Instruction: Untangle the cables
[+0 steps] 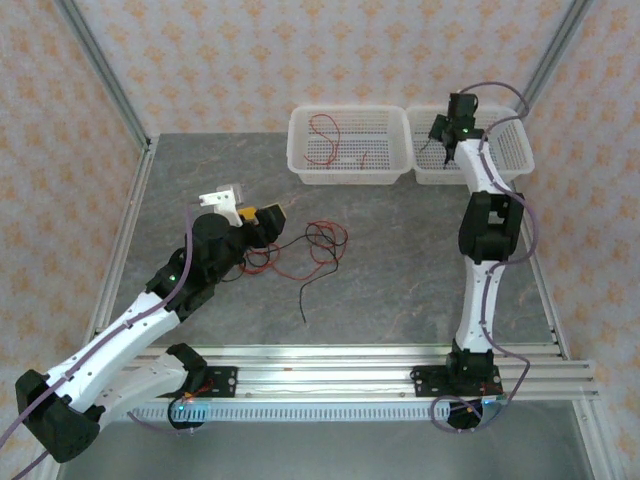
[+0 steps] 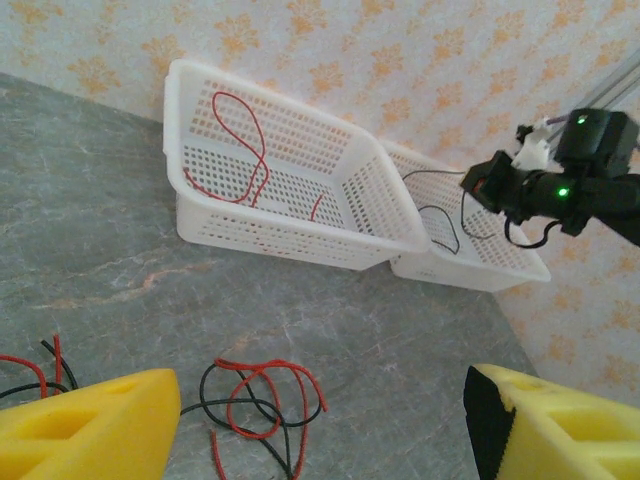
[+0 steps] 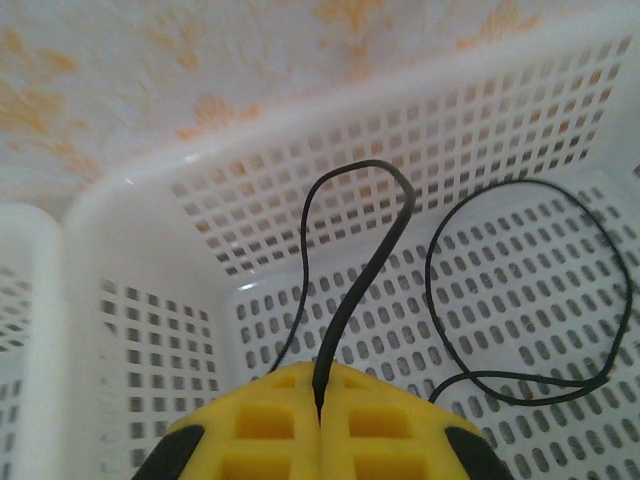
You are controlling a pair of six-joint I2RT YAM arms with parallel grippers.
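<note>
Over the right basket (image 3: 520, 110), outstretched right claw (image 3: 320, 385) pinches a black cable (image 3: 340, 320).

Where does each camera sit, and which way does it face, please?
Top external: above and behind, looking down on the table; left arm, right arm show.
Left wrist: raised, facing the left basket and right basket; left fingers open.
Right wrist: over the right basket, facing its wall; right fingers shut on a black cable.
Shared: first two show the left basket's red cable.
</note>
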